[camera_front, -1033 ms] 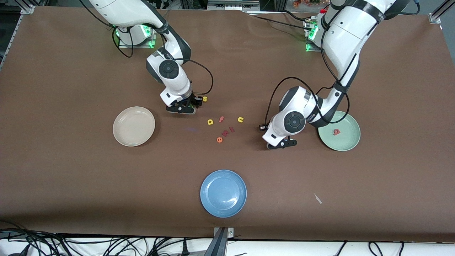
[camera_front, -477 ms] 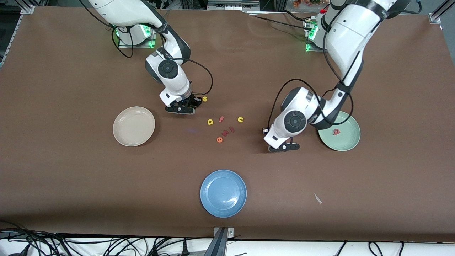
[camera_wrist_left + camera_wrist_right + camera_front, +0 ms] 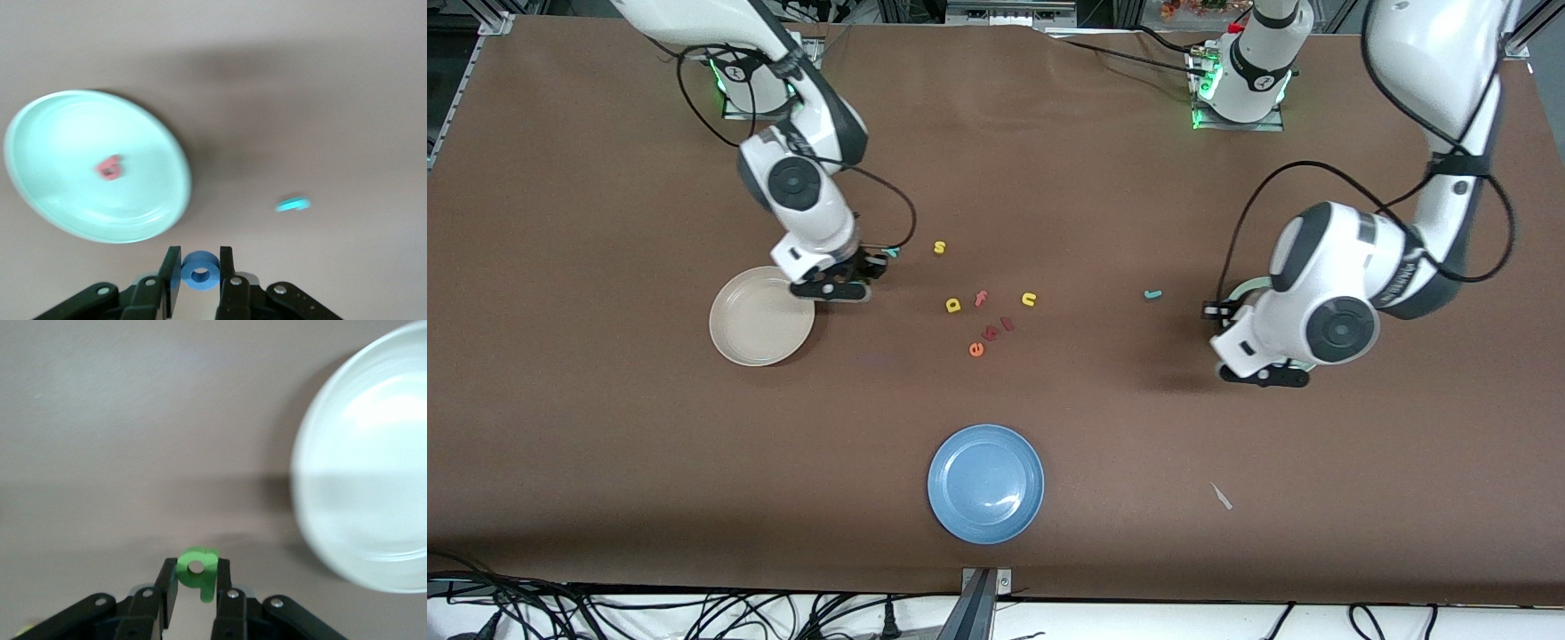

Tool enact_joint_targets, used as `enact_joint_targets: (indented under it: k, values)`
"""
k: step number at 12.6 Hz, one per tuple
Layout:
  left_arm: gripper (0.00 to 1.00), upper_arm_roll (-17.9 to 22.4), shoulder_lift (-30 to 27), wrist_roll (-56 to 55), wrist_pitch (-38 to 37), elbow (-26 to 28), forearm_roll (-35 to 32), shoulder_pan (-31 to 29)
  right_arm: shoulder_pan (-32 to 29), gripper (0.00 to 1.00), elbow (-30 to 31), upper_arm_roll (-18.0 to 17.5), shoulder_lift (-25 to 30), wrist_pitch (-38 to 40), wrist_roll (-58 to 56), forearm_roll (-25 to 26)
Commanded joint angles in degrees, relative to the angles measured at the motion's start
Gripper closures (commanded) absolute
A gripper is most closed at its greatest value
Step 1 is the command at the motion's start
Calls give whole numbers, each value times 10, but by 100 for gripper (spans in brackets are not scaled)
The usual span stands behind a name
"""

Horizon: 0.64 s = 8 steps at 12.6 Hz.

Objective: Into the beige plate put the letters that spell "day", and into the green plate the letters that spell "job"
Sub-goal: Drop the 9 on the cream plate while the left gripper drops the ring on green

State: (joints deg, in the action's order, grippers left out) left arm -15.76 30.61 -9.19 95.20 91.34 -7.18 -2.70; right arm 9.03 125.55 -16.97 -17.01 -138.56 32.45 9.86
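Blue o (image 3: 200, 270) clamped in left pincer (image 3: 199, 280) beside green plate (image 3: 40, 193).

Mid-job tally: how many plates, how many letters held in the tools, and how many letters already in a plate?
Plates: 3 (beige plate, green plate, blue plate)
Letters held: 2 (blue o in left tool, green d in right tool)
Letters in a plate: 1 (salmon b, green plate)
Total: 6

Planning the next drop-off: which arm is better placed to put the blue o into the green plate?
Left. Its gripper is shut on the blue o, right beside the green plate. The right gripper holds the green d by the beige plate.
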Motion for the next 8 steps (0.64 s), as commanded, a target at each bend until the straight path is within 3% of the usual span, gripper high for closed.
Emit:
enact_joint_targets:
  k: [1,4,5,6,7,8]
  values:
    - [94,-6,16,53,5,40,-41,-34,-49,79,11,-6,43,46,-103,3]
    - [94,-6,28,83,17,61,-42,-69,-85,79,10,26,47,49,-212,3]
    - [80,-6,28,84,32,74,-42,-72,-85,79,7,36,45,49,-234,2]
    - [45,-6,28,84,34,77,-40,-77,-86,78,7,40,44,47,-241,2]
    - [0,-6,28,84,33,74,-39,-81,-87,78,7,41,43,48,-240,2]
    - [0,-7,23,84,32,70,-35,-82,-87,73,7,41,42,48,-239,2]
